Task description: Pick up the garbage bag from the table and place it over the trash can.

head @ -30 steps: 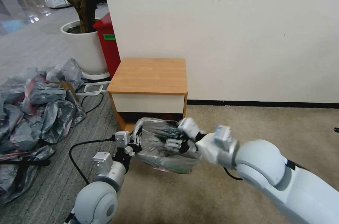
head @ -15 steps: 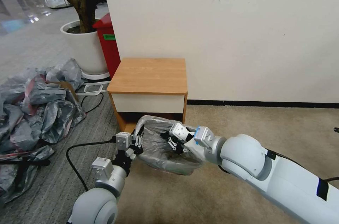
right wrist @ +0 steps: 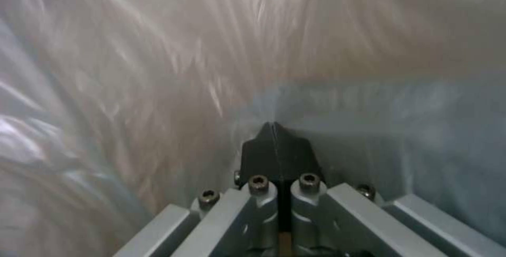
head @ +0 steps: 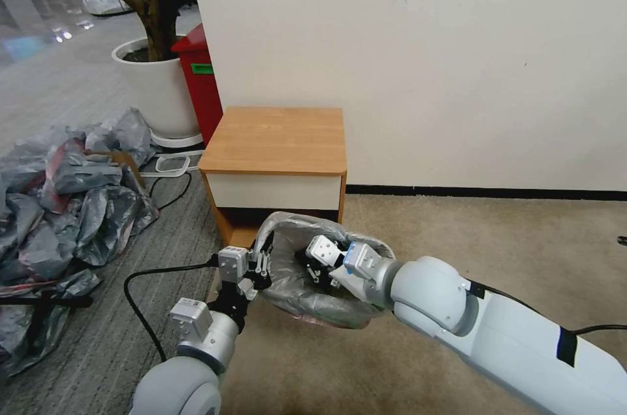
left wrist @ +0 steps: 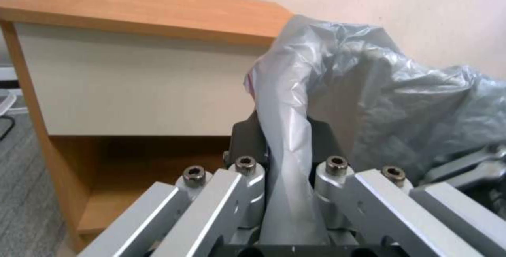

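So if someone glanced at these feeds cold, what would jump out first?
The garbage bag held open above the carpet, just in front of the table. The left gripper pinches the bag's edge on the robot's left, while the right gripper reaches down inside the bag, fingers shut. Off to the left, a heap of grey bags litters the floor.

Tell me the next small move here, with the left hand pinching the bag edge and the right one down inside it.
Probably push the right hand a bit deeper, pressing the garbage bag down. Its fingers are shut with plastic all around, and the left hand keeps the near edge clamped, so the rim should hold. The table behind is bare.
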You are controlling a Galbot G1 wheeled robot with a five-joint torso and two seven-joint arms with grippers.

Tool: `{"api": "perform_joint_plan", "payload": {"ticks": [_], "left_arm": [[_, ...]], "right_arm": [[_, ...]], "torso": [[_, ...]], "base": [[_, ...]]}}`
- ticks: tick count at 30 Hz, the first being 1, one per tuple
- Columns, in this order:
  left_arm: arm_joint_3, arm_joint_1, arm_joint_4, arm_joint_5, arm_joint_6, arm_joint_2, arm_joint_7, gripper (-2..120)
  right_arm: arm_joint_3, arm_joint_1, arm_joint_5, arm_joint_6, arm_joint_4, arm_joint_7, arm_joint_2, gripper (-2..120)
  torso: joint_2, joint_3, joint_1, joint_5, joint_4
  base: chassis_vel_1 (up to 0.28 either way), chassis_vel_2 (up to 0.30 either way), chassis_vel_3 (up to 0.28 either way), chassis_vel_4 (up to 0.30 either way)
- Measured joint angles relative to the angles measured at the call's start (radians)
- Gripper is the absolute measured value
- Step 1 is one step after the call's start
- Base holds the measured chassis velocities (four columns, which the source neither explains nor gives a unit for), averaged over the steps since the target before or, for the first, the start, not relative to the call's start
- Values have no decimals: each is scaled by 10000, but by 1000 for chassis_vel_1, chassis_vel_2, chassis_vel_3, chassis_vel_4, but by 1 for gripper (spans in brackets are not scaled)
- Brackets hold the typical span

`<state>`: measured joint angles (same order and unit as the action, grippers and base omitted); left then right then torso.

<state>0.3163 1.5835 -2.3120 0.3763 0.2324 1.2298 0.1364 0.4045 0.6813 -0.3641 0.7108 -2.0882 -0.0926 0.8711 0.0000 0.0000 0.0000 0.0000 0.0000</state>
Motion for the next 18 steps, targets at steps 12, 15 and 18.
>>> {"api": "perform_joint_plan", "payload": {"ticks": [12,15,18], "left_arm": [[-82,25,-116,36,12,38,-12,7],[-148,26,-116,36,13,69,-17,7],[-280,26,-116,30,23,168,-20,7]], "right_arm": [[587,-426,161,-13,797,20,134,0],[659,-511,164,-15,946,22,130,0],[782,-602,202,-17,1170,23,98,0]], "torso": [[0,0,0,0,0],[1,0,0,0,1],[0,0,0,0,0]], "base": [[0,0,0,0],[0,0,0,0],[0,0,0,0]]}}
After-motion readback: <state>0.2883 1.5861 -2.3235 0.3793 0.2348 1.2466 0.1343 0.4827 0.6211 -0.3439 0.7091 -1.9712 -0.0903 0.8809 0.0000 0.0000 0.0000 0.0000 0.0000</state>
